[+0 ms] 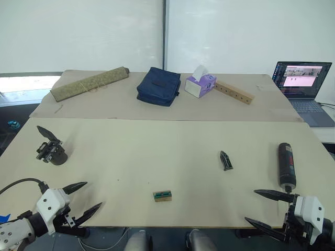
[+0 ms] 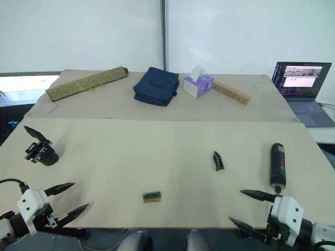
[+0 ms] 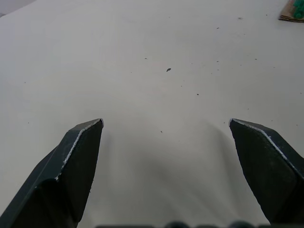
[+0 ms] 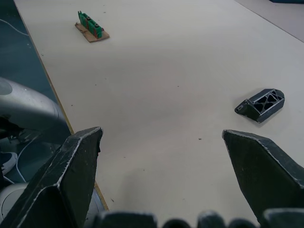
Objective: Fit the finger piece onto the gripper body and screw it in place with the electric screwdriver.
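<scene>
Head views: my left gripper [image 1: 78, 201] sits at the near-left table edge, fingers spread wide, nothing in them. My right gripper [image 1: 267, 209] is at the near-right edge, also spread wide and empty. The gripper body [image 1: 51, 149] lies on the left side of the table [image 1: 157, 151], well ahead of my left gripper, its pointed finger sticking up and back. The finger piece [image 1: 226, 160] lies flat right of centre, apart from everything. The electric screwdriver [image 1: 286, 165] lies near the right edge, bit end toward me, just ahead of my right gripper. A small green-topped block [image 1: 163, 195] sits near the front edge, centre. Far side: rolled mat [image 1: 89, 83], dark blue bag [image 1: 158, 85], tissue box [image 1: 200, 84], wooden bar [image 1: 234, 91], laptop [image 1: 305, 86]. Left wrist view: both fingertips [image 3: 80, 152] wide apart over bare tabletop, green-topped block at the frame corner. Right wrist view: fingertips [image 4: 76, 161] wide apart over the table edge, finger piece lying ahead by one fingertip, green-topped block farther off.
</scene>
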Controlling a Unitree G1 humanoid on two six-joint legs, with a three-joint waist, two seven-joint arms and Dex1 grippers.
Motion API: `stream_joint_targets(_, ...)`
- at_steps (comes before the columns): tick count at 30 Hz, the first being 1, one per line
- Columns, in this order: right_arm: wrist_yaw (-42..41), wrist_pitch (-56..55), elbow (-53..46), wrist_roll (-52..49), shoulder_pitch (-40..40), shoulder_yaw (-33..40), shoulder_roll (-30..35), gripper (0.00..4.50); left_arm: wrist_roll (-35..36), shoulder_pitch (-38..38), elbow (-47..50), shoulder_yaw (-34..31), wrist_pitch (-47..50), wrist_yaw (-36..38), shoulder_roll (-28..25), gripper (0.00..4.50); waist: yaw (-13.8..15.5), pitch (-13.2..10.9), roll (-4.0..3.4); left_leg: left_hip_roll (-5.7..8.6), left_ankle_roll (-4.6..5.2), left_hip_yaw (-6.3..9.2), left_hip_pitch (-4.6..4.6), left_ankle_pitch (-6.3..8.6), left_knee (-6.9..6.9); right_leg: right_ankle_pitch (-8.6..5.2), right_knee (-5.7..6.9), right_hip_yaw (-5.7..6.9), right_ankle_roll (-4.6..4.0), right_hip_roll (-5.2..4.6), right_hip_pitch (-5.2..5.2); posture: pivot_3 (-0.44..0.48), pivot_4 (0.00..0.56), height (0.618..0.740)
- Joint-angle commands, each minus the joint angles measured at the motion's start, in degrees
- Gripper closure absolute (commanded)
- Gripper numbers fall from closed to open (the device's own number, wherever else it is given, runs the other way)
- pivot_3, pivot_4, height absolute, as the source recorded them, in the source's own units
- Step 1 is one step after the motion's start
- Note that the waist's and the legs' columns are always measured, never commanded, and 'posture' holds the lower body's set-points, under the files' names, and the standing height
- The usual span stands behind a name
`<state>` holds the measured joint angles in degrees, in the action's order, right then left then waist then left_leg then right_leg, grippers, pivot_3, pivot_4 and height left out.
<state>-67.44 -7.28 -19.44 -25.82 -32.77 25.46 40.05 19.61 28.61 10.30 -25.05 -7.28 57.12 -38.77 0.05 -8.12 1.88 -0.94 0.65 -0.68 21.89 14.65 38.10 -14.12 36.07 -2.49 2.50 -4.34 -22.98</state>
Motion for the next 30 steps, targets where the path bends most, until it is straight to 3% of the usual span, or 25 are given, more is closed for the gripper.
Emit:
stream_joint_targets(1,-0.10,-0.92,-0.83,-0.70,1.28,-0.26,0.46,0.03,1.12,0.57,0.45,-0.80,-0.34,0.14,-0.09,0.00,-0.01,0.00,0.00,0.00,0.00,0.00,0.00,0.00,0.00,0.00,0.00,0.00,0.00,0.00,0.00,0.000,0.150,0.740)
stream_joint_targets(7,2.52,3.12,-3.70,-3.59,7.90,-4.45,-0.40,0.03,7.43,1.63,2.31,-4.56,5.48,-4.48,3.76,0.00,-0.63,0.00,0.00,-0.02,0.00,0.02,-0.06,0.00,0.00,0.01,0.04,-0.02,0.00,0.00,0.02,0.000,0.150,0.740)
stream_joint_targets(11,5.60,6.17,-6.51,-8.66,15.27,-8.33,-3.51,0.03,11.53,1.48,0.64,-10.74,7.15,-12.01,9.45,0.00,-0.81,0.00,0.03,-0.03,0.00,0.09,-0.05,0.00,0.00,0.02,0.07,0.00,0.01,0.03,0.02,0.000,0.150,0.740)
stream_joint_targets(20,8.69,1.72,-7.84,-7.10,22.58,-14.73,-10.97,0.03,16.65,0.97,-0.41,-19.58,7.64,-26.69,21.01,0.00,-0.55,0.06,0.13,0.04,0.00,0.17,-0.10,0.00,0.00,0.04,0.03,0.02,0.06,-0.03,0.14,0.000,0.150,0.740)
stream_joint_targets(25,7.35,-0.54,-7.19,-6.01,22.55,-16.68,-11.41,0.03,18.28,0.76,0.76,-20.29,9.01,-30.19,22.83,0.00,-0.39,0.06,0.13,0.07,0.00,0.24,-0.25,0.00,0.00,0.04,0.01,0.06,0.07,-0.03,0.34,0.000,0.150,0.740)
stream_joint_targets(30,7.33,-0.61,-7.25,-5.72,21.98,-16.93,-10.45,0.03,17.60,-0.68,2.42,-18.74,11.56,-32.30,20.71,0.00,-0.49,0.06,0.14,0.06,-0.01,0.23,-0.44,0.01,0.00,0.02,-0.01,0.07,0.03,0.00,0.51,0.000,0.150,0.740)
